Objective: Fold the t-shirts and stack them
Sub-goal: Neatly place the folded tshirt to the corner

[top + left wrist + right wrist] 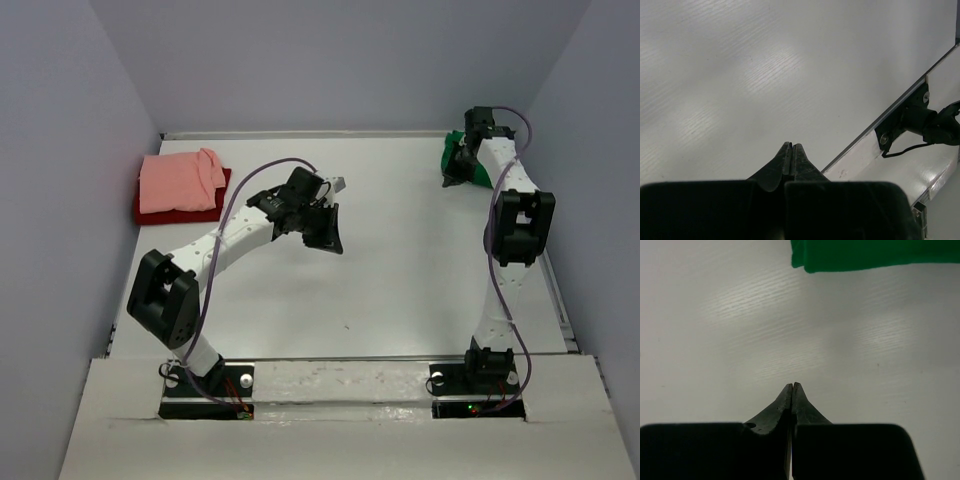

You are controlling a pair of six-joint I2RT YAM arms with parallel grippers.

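Right end effector (792,386) clenched, empty; bright green cloth t-shirt (875,252) just ahead of it. Left end effector (791,146) clenched, empty; salmon pink t-shirt (178,180) atop dark red t-shirt (180,214), well apart from it.

White surface (400,280) w/ plain pale greyish walls (330,60) on 3 sides, soft glare patches on top, metal trim (880,120) along the edge.

Pink shirt (180,180) lies folded atop dark red shirt (178,214), far left of bench (400,270). Green shirt (453,146) bunched at far right, partly covered by right arm (516,215).
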